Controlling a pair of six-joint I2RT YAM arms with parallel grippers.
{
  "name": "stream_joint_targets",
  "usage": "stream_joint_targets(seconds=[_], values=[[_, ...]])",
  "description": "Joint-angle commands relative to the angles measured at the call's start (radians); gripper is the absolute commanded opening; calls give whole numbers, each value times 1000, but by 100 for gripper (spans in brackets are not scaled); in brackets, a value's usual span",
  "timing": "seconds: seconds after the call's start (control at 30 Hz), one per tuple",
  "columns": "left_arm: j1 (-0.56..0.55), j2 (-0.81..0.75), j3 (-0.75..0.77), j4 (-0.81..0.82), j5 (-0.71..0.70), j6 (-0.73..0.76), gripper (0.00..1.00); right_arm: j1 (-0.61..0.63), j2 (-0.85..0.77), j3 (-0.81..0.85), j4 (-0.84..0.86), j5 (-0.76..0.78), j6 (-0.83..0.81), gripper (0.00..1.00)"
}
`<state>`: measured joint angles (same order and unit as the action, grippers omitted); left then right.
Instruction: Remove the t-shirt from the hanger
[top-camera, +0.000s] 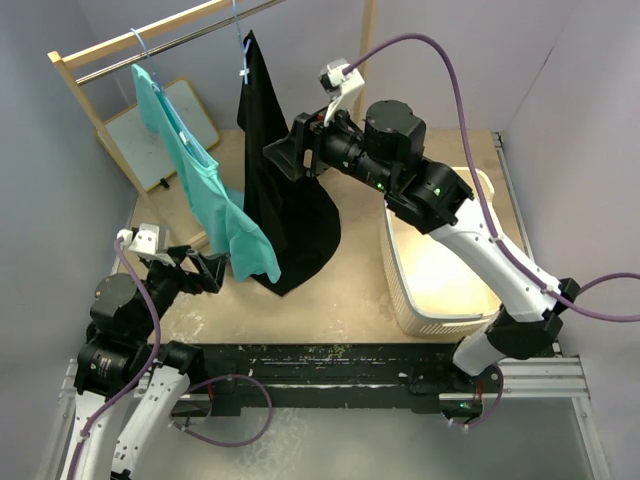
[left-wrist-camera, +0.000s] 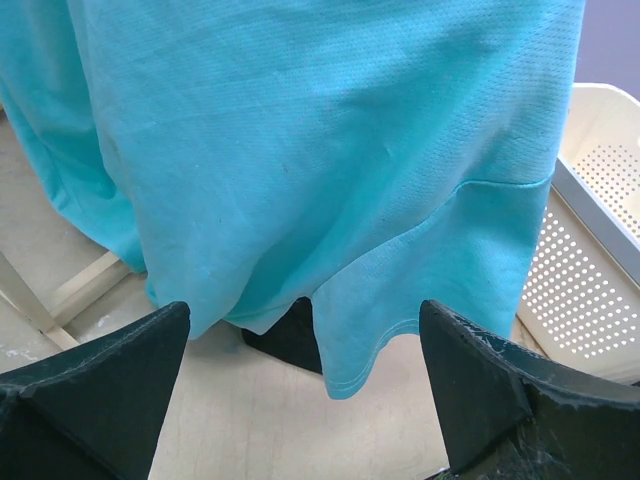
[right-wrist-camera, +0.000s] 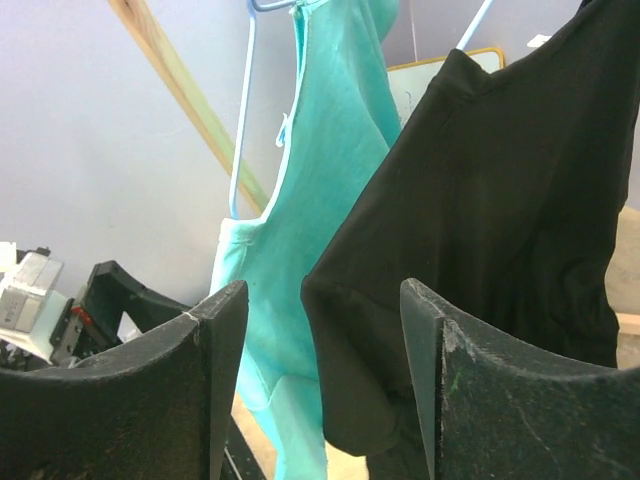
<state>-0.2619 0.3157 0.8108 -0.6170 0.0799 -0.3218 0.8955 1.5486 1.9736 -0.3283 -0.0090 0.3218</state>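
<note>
Got 2 shirts on the rail (top-camera: 170, 42). Black shirt (top-camera: 290, 200) sleeve between the part-open right claw (right-wrist-camera: 322, 300), unpinched. Teal shirt (left-wrist-camera: 300, 150) hem just ahead of the wide-open left claw (left-wrist-camera: 305, 310). Better to push deeper before closing, then tug clear of the hanger (right-wrist-camera: 474, 28).

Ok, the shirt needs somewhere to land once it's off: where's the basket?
In the top view the basket stands on the right side of the table, just right of the black shirt.

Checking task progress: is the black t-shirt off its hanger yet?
On: the black t-shirt hangs from its blue hanger on the rail.
</note>
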Motion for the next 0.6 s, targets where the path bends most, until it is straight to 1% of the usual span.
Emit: stream_joint_targets(seconds=[0.0,0.1,0.2,0.57], values=[[6,-8,20,48,38,15,99,-1,1,45,24,-19,-42,66],[6,-8,20,49,41,18,99,-1,2,47,34,-33,-41,66],[5,-12,20,48,40,18,99,-1,26,85,17,-20,-38,64],[5,-17,19,47,34,18,99,-1,243,376,-107,99,-70,61]])
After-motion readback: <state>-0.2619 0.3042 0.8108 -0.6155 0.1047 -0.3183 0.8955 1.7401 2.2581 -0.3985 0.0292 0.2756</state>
